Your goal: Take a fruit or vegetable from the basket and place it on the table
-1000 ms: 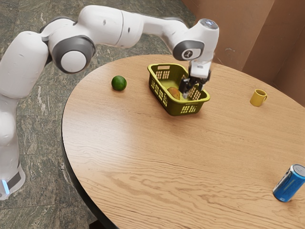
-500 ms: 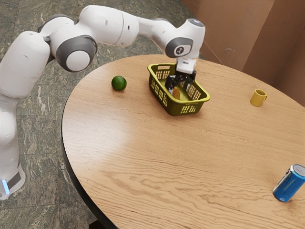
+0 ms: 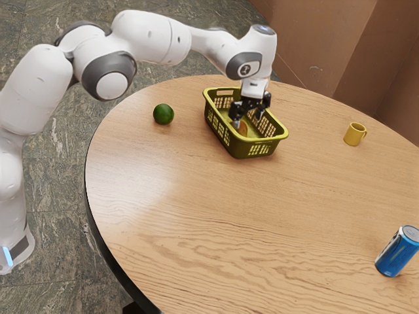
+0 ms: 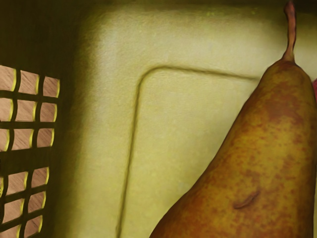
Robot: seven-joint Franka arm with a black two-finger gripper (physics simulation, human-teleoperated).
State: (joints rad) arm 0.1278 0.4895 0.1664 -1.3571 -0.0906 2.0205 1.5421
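Observation:
My gripper (image 3: 249, 119) points down inside the yellow-green basket (image 3: 241, 150), its two fingers spread apart and open. Between and just below them, partly hidden by the hand, is a brownish-yellow pear (image 3: 243, 129) in the basket. In the wrist view the pear (image 4: 267, 158) appears large and close under the hand, its stem showing, over the pale green basket floor (image 4: 173, 114). Whether a fingertip touches the pear cannot be told.
A green round fruit (image 3: 163, 114) sits on the table (image 3: 216, 216) at the basket's left in the exterior view. Toward that view's right are a yellow mug (image 3: 355, 134) and a blue can (image 3: 397, 251). The basket's gridded wall (image 4: 25, 158) stands near the hand.
My hand has moved toward the exterior view's left and turned, bringing its open fingers over the pear. In the last half second it has shifted only slightly.

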